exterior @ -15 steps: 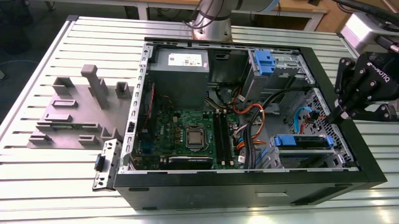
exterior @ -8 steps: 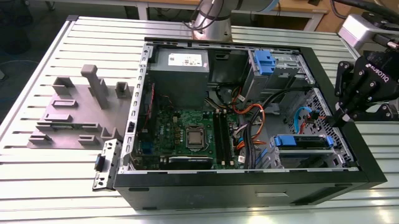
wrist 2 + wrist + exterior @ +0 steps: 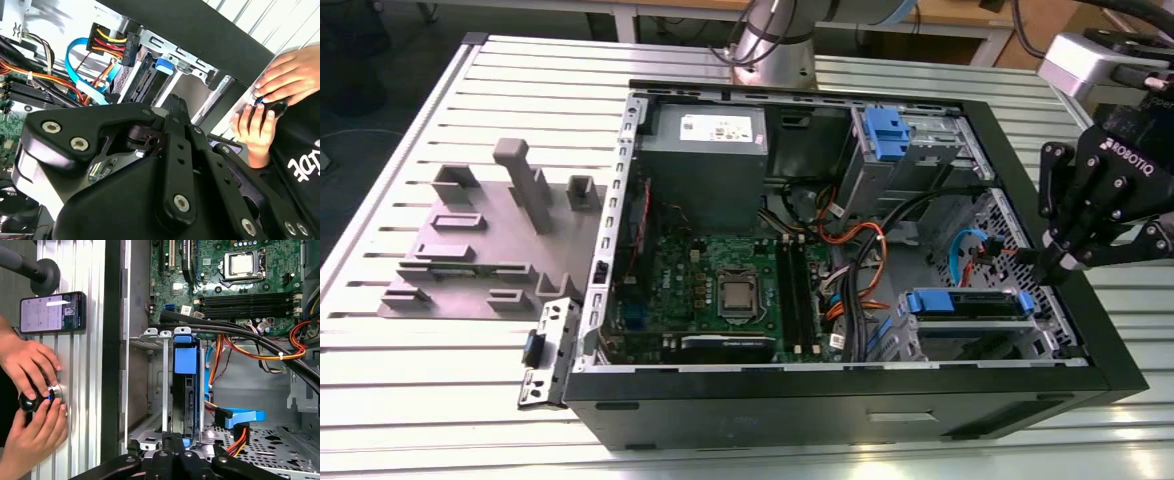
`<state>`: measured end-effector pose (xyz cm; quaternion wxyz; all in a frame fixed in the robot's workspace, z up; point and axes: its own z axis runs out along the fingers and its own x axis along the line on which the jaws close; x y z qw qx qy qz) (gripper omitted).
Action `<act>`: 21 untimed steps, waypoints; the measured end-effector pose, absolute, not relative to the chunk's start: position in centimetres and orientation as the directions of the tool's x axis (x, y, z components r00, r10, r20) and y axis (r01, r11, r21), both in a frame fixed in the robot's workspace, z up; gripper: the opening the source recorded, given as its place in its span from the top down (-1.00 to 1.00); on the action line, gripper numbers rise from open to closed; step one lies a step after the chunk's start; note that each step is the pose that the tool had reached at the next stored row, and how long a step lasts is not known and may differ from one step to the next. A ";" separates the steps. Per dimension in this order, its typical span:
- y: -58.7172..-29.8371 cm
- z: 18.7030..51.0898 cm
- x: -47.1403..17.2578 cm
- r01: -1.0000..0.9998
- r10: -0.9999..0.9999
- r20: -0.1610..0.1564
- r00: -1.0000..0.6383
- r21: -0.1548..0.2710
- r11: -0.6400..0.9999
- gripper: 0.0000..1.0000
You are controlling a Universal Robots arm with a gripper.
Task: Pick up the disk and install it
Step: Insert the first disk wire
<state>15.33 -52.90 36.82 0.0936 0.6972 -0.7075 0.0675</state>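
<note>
The disk [image 3: 970,300], a flat drive in a blue carrier frame, sits in the lower drive bay at the front corner of the open computer case [image 3: 854,395], on the exterior view's right. In the first wrist view the disk [image 3: 185,360] stands edge-on between the bay's metal rails. My gripper [image 3: 1065,262] hangs just outside the case's right wall, level with that bay, its fingers drawn together on nothing. In the first wrist view the gripper [image 3: 174,442] is close behind the disk's end. In the second wrist view the gripper [image 3: 172,107] points at the blue tab [image 3: 164,64].
Orange, black and blue cables [image 3: 854,250] run beside the bay. A motherboard [image 3: 720,290] and grey power supply [image 3: 704,150] lie inside the case. A smaller blue clip [image 3: 887,135] sits in the upper bay. A grey fixture plate [image 3: 480,240] lies left. A person's hands [image 3: 30,390] work a knob beside a phone [image 3: 52,312].
</note>
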 end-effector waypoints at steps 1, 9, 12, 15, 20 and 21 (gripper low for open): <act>-52.9 36.8 15.3 -0.999 -0.974 0.227 -0.010 0.035 0.019 0.79; -52.8 36.8 15.3 -0.999 -0.974 0.227 -0.010 0.035 0.019 0.79; -52.8 36.8 15.3 -0.999 -0.974 0.227 -0.010 0.035 0.019 0.79; -52.8 36.7 15.3 -0.999 -0.974 0.227 -0.010 0.035 0.019 0.79; -52.6 36.1 15.3 -0.999 -0.974 0.227 -0.010 0.035 0.019 0.79; -52.5 36.1 15.3 -0.999 -0.974 0.227 -0.010 0.035 0.019 0.79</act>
